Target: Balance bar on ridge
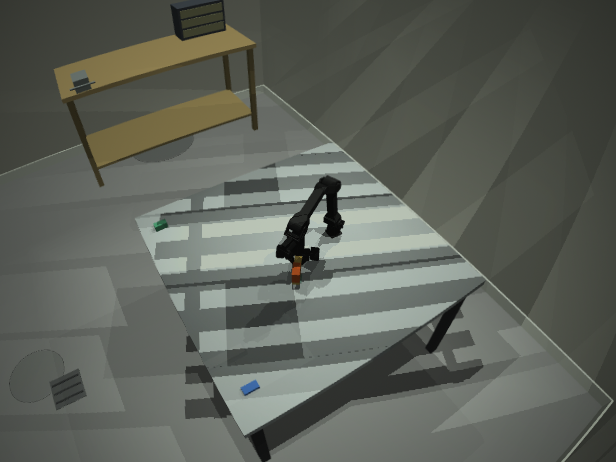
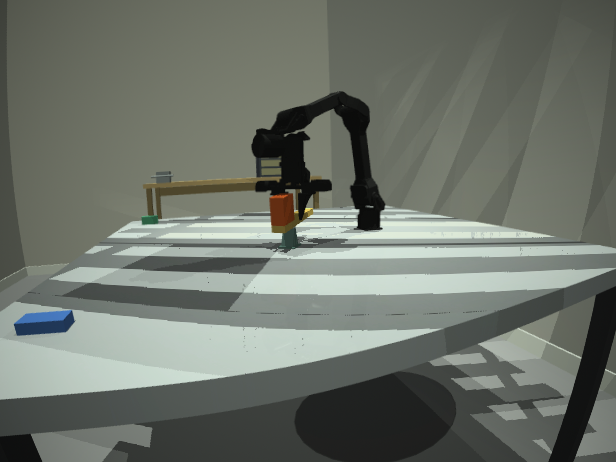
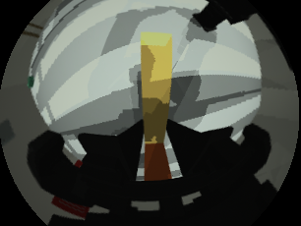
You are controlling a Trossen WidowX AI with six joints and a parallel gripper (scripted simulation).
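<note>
The yellow bar [image 1: 298,260] [image 2: 278,229] [image 3: 156,74] carries an orange block [image 1: 296,274] [image 2: 281,210] [image 3: 157,162] on its end nearer the exterior camera. My gripper [image 3: 154,121] is shut on the bar between the block and the far end, one finger on each side. The bar is clear of the table and looks roughly level. The small teal ridge [image 2: 289,239] stands on the table under the bar, nearer the block end. Its top meets the bar's underside in the exterior view, but whether they touch is unclear. The bar hides the ridge in the wrist view.
A blue block [image 1: 250,387] [image 2: 44,322] lies near the table's front left corner. A green block [image 1: 160,225] [image 2: 149,220] lies near the far left corner. The arm's base [image 1: 333,227] [image 2: 369,220] stands behind the bar. A wooden bench [image 1: 145,55] stands beyond the table.
</note>
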